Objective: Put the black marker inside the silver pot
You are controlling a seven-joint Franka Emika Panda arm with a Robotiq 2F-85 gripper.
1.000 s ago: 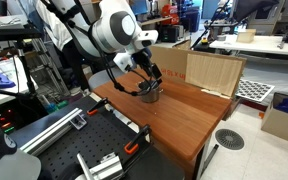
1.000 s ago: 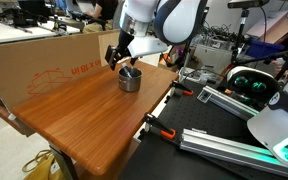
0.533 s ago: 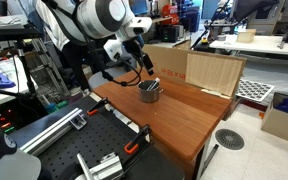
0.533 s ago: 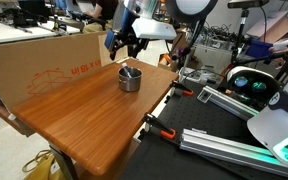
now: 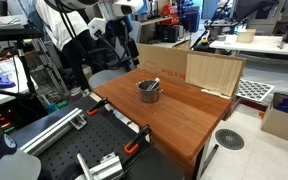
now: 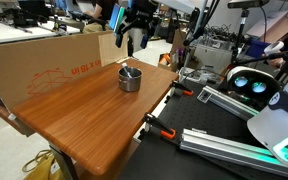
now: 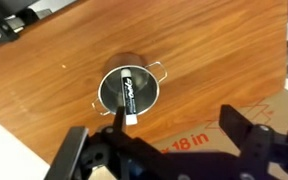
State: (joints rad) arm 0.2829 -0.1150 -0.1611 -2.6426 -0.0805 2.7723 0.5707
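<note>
We see the gripper (image 7: 164,150) spread wide and holding nothing, high above the wooden desk (image 7: 219,50). Below it the black marker (image 7: 124,90) lies slanted inside the silver pot (image 7: 156,92), which stands on the desk near the cardboard box (image 6: 44,60)

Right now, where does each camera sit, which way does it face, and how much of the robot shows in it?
Exterior view: raised, off a table corner, facing across the table to the pot and cardboard box; gripper at top.
Exterior view: raised, from a different side, box behind the pot; gripper above it.
Wrist view: looking down past the open gripper at the marker lying in the pot.
Shared: all three show the pot; both exterior views show the box.
</note>
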